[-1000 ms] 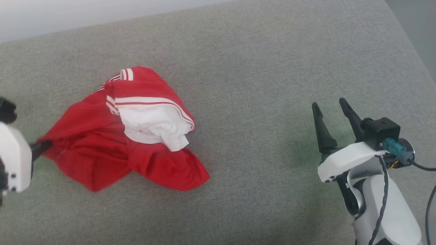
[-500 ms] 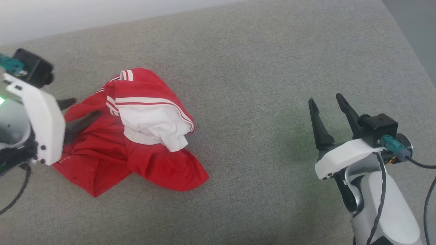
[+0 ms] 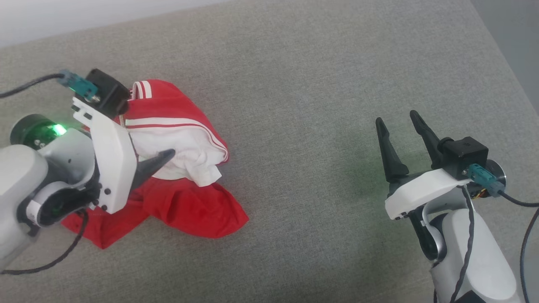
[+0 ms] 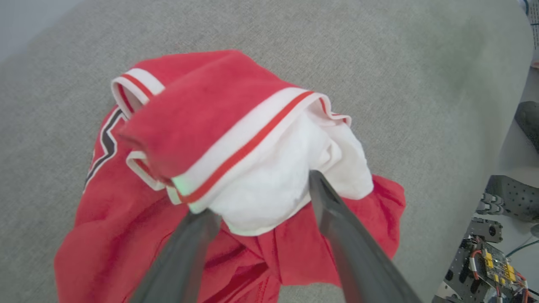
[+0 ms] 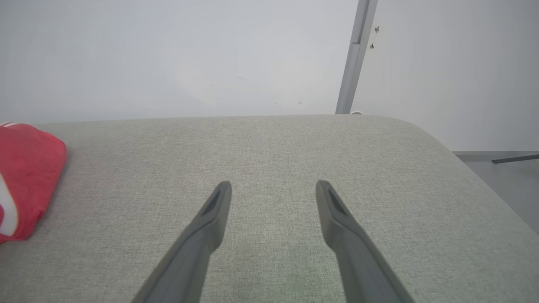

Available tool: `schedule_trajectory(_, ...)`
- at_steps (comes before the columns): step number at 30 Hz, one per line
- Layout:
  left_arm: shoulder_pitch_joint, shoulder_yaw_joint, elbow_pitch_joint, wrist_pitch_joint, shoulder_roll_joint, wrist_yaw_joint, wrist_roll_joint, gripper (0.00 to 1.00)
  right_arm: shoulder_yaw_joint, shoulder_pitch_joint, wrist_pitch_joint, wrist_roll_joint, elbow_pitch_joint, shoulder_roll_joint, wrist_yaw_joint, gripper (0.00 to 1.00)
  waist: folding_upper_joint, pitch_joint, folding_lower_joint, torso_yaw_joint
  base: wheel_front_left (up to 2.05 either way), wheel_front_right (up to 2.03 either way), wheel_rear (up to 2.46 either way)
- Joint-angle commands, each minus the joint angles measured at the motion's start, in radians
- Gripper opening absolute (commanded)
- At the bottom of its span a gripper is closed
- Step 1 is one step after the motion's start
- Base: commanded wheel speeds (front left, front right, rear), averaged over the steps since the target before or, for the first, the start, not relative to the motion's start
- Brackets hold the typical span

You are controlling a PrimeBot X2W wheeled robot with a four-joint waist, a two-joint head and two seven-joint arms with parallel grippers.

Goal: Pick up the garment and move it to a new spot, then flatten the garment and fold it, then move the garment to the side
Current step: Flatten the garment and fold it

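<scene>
The garment (image 3: pixel 191 207) lies crumpled in a heap on the left part of the grey fabric surface (image 3: pixel 316 84), red cloth underneath and a white panel (image 4: pixel 273 185) edged with red stripes bunched on top. The left gripper (image 4: pixel 262 194) is over the heap with its fingers spread wide on either side of the white panel, and it pinches nothing, though from these angles I cannot quite tell whether the fingertips touch the cloth. The right gripper (image 3: pixel 396 116) is well apart from the garment, on the right, its fingers also spread and empty above bare fabric.
</scene>
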Motion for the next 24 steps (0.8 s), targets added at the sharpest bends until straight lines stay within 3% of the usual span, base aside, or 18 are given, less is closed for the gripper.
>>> schedule_trajectory(1, 0.006, -0.003, 0.012, -0.007, -0.010, -0.011, 0.009, 0.00, 0.000, 0.000, -0.008, 0.006, -0.004, 0.000, -0.002, 1.00, 0.0000, 0.005, 0.0000, -0.005, 0.00, 0.00, 0.00)
schedule_trajectory(10, -0.025, 0.043, 0.036, -0.142, -0.119, -0.138, -0.029, 0.00, 0.005, 0.006, -0.020, 0.013, 0.005, 0.001, -0.002, 1.00, 0.0000, 0.015, 0.0000, -0.016, 0.00, 0.00, 0.00)
schedule_trajectory(11, -0.027, 0.046, 0.039, -0.158, -0.133, -0.145, -0.036, 0.07, 0.007, 0.004, -0.021, 0.013, 0.006, 0.001, -0.002, 1.00, 0.0000, 0.017, 0.0000, -0.017, 0.00, 0.00, 0.00)
schedule_trajectory(12, -0.034, 0.053, 0.038, -0.180, -0.150, -0.151, -0.040, 0.27, 0.009, 0.000, -0.021, 0.016, 0.007, 0.001, -0.002, 1.00, 0.0000, 0.021, 0.0000, -0.018, 0.00, 0.00, 0.00)
schedule_trajectory(13, -0.036, 0.055, 0.042, -0.197, -0.166, -0.156, -0.047, 0.38, 0.012, -0.004, -0.021, 0.018, 0.009, 0.001, -0.002, 1.00, 0.0000, 0.024, 0.0000, -0.019, 0.00, 0.00, 0.00)
schedule_trajectory(16, -0.040, 0.030, 0.052, -0.213, -0.190, -0.163, -0.029, 0.44, 0.023, -0.016, -0.027, 0.024, 0.012, 0.001, -0.002, 1.00, 0.0000, 0.039, 0.0000, -0.025, 0.00, 0.00, 0.00)
schedule_trajectory(18, -0.044, 0.006, 0.062, -0.217, -0.203, -0.163, -0.013, 0.65, 0.028, -0.020, -0.031, 0.030, 0.016, 0.000, -0.002, 1.00, 0.0000, 0.046, 0.0000, -0.029, 0.00, 0.00, 0.00)
schedule_trajectory(20, -0.057, -0.004, 0.079, -0.228, -0.212, -0.164, -0.006, 0.25, 0.033, -0.023, -0.034, 0.033, 0.021, 0.000, -0.002, 1.00, 0.0000, 0.053, 0.0000, -0.033, 0.00, 0.00, 0.00)
schedule_trajectory(21, -0.060, -0.005, 0.089, -0.237, -0.216, -0.164, -0.008, 0.00, 0.035, -0.025, -0.037, 0.036, 0.023, 0.001, -0.002, 1.00, 0.0000, 0.057, 0.0000, -0.034, 0.00, 0.00, 0.00)
schedule_trajectory(23, -0.067, 0.002, 0.113, -0.265, -0.224, -0.164, -0.016, 0.00, 0.035, -0.029, -0.041, 0.038, 0.025, 0.001, -0.002, 1.00, 0.0000, 0.062, 0.0000, -0.035, 0.00, 0.00, 0.00)
schedule_trajectory(24, -0.071, -0.001, 0.121, -0.275, -0.226, -0.164, -0.013, 0.24, 0.035, -0.031, -0.041, 0.039, 0.026, 0.000, -0.002, 1.00, 0.0000, 0.064, 0.0000, -0.036, 0.00, 0.00, 0.00)
